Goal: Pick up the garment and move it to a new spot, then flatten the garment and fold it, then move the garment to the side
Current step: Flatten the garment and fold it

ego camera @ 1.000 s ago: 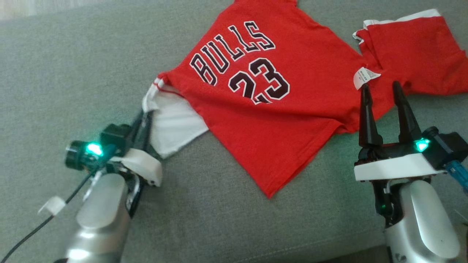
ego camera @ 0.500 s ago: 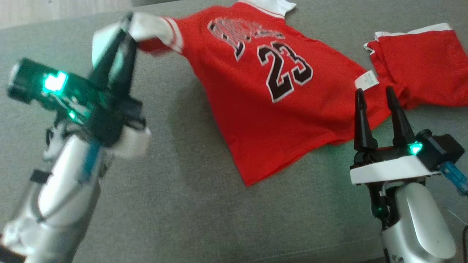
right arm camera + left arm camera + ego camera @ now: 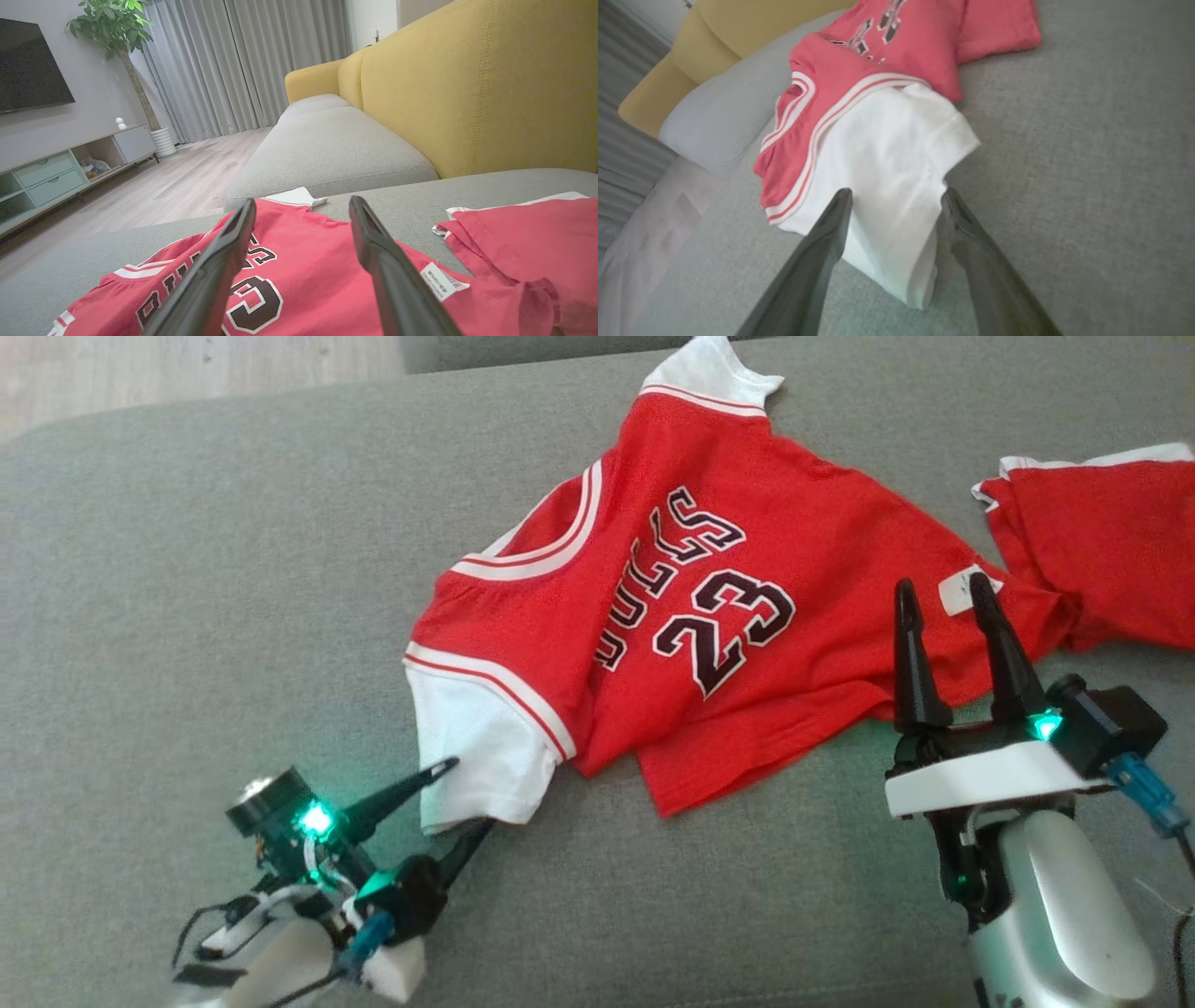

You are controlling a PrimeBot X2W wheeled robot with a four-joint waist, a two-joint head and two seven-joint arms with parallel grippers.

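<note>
The left gripper, fingers spread, straddled the red cotton Bulls jersey's white sleeve. The right gripper gaped empty, seemingly over its hem.

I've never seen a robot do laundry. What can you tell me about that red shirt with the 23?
The red jersey looks like soft cloth, with white-edged black lettering and 23, striped white trim, white sleeves and a label. It lies face up, rumpled, on the grey sofa cushion. One white sleeve sits between the fingers of the open left gripper.
</note>
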